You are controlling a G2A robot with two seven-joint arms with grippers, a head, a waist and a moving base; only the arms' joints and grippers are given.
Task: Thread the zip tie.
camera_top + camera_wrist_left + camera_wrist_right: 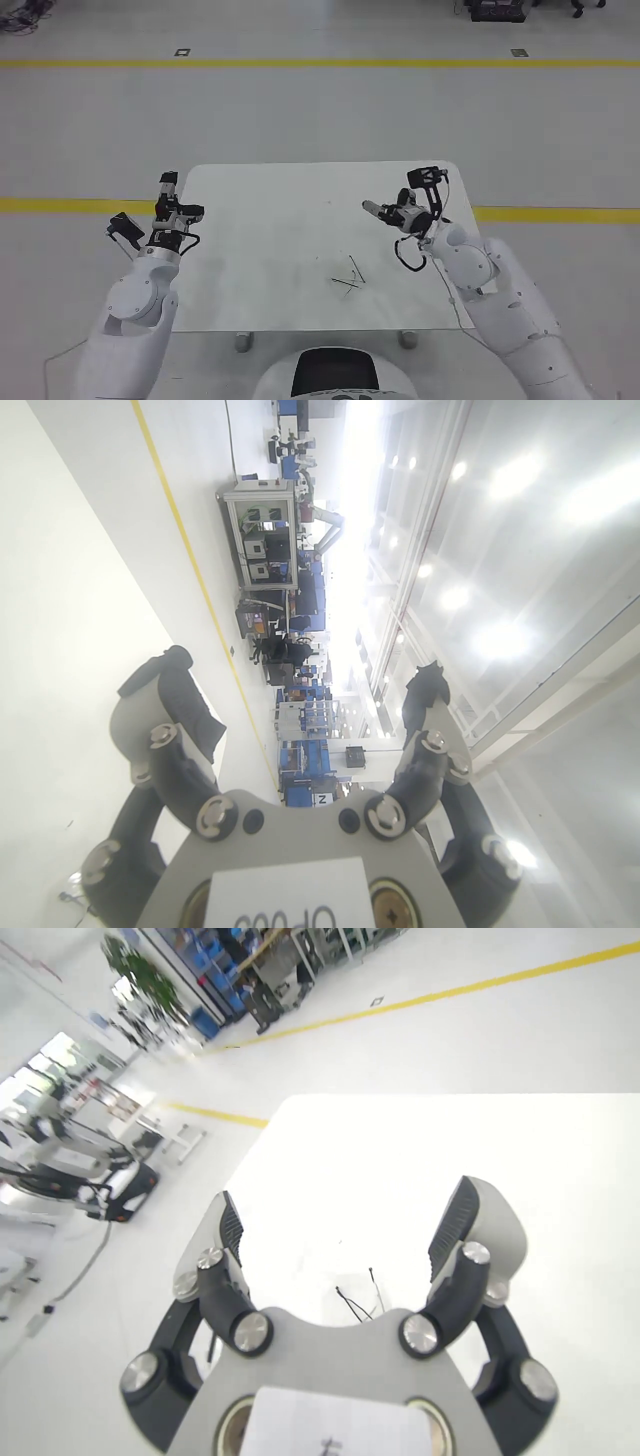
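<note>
Two thin black zip ties (350, 276), as far as I can count, lie close together on the table (270, 210) near its robot-side edge. The left gripper (300, 667), at the left edge, and the right gripper (345, 1193), by the right edge, both have their fingers spread wide and hold nothing.

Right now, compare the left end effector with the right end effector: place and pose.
The left end effector sits at the table's left edge; the right end effector hangs over its right side. The left one faces the room and ceiling; the right one faces the table, zip ties in its wrist view. Both are open and empty.
</note>
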